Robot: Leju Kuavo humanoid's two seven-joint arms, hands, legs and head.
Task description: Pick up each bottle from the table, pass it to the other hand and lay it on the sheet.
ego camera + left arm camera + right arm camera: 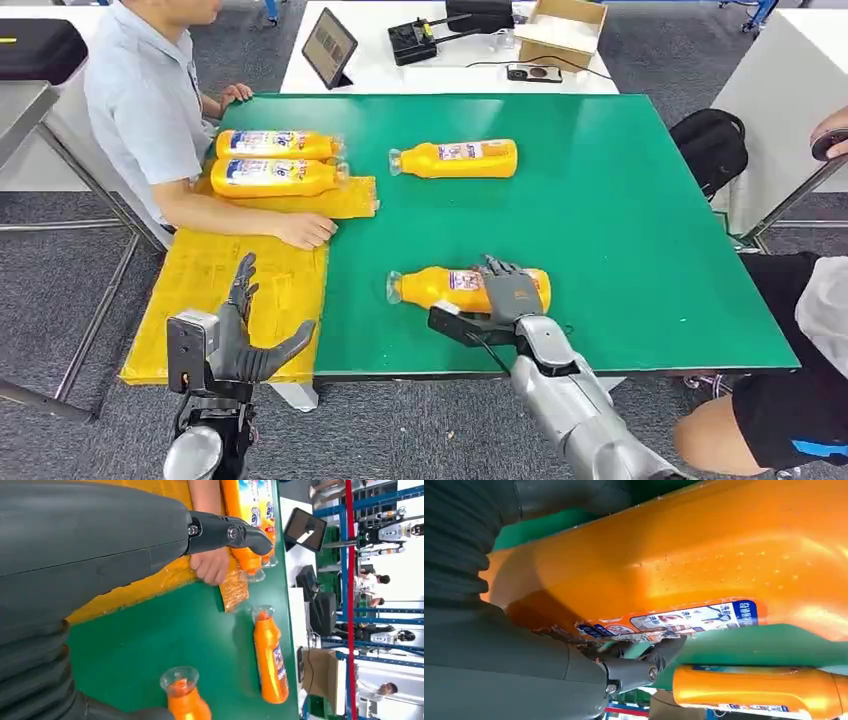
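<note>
Tablet, cardboard box, black backpack

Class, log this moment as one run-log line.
right robot hand: grips near bottle on table | left robot hand: open | sheet: two bottles

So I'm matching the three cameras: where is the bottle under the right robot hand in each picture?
Head view: the near bottle lies on the green table, low centre, right robot hand over it.
Left wrist view: bottom edge, clear cap and orange neck.
Right wrist view: large orange body across the upper picture.
Shared landmark: the far lone bottle beyond it.
</note>
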